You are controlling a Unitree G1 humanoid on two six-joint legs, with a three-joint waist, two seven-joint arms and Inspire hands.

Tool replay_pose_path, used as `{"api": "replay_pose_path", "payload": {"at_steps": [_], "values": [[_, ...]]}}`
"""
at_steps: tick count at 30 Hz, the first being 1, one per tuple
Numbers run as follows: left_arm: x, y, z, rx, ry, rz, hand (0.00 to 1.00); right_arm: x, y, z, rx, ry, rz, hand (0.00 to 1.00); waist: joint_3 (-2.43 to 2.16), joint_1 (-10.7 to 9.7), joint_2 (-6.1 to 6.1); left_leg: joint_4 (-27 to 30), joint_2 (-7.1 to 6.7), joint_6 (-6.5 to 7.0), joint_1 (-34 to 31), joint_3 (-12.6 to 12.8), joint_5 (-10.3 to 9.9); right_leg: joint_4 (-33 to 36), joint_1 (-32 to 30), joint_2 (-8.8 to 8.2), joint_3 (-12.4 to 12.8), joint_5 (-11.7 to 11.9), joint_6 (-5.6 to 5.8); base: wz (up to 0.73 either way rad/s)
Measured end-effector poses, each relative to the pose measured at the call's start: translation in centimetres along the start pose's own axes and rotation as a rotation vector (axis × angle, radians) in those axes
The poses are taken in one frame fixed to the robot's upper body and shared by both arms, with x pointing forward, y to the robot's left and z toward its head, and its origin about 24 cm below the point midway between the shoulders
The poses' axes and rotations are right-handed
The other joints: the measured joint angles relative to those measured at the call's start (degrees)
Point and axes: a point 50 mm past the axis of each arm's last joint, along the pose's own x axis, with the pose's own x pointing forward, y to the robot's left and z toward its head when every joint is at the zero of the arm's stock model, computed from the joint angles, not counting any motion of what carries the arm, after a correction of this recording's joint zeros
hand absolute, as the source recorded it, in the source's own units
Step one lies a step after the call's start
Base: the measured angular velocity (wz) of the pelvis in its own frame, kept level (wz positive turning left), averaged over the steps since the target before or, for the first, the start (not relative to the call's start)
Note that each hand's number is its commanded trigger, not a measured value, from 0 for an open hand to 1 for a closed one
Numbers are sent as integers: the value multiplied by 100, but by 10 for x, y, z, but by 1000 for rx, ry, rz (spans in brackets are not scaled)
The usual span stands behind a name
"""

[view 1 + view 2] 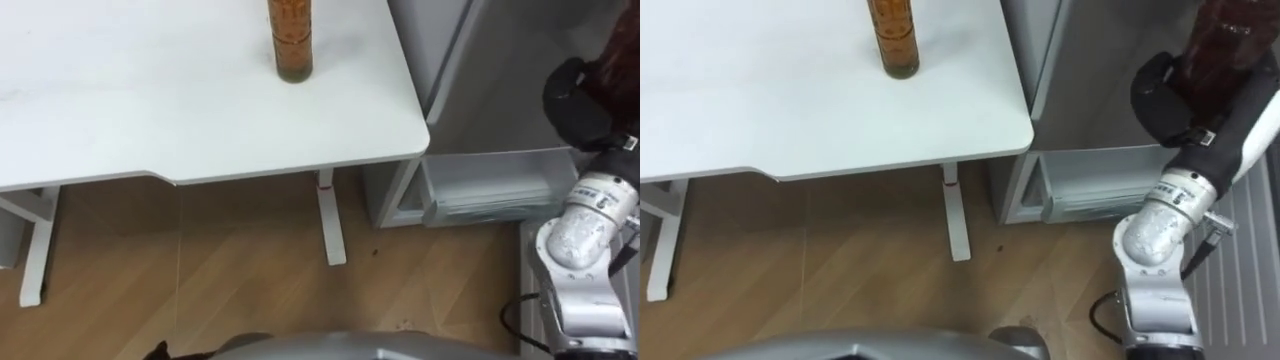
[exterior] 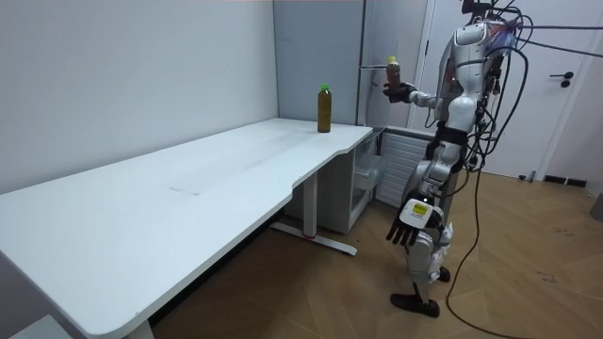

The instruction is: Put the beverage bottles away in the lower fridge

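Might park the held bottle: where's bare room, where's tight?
The white tabletop is bare left of the tall amber bottle and in front of it, up to the near edge. Tight: the right hand, gripping the dark brown bottle, is beside the grey fridge's open lower compartment. Left hand hangs idle.

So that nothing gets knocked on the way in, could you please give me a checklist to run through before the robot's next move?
1. Grip: right hand has its fingers curled round the held bottle: ok.
2. Held bottle upright, as seen in the room view: ok.
3. Lower compartment of the fridge open: ok.
4. Free space inside that compartment: cannot tell.
5. Held bottle down at compartment level: not ok, it is raised high above it.
6. Second bottle standing on the table, apart from the arm: ok.
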Motion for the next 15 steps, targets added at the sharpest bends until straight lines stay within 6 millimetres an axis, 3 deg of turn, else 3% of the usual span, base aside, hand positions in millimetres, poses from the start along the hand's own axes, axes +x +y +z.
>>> {"api": "replay_pose_path", "payload": {"at_steps": [6,9,15], "values": [[-1,-1,-4,-4,8,-8,0,-3,-14,-44,171,341,-83,100,20,-9,81,-47,-2,-2,-17,-4,-4,12,-12,0,7,-2,3,0],[-1,-1,-4,-10,12,-13,0,-6,-19,-58,275,469,-129,100,12,5,122,-26,-1,-2,-38,-16,-5,18,-17,1,-7,-3,4,0],[-1,0,-5,-10,26,-17,0,0,-28,-79,469,647,-271,100,27,134,92,165,-11,12,-374,-195,-11,120,-202,-25,-170,-5,3,16]]}}
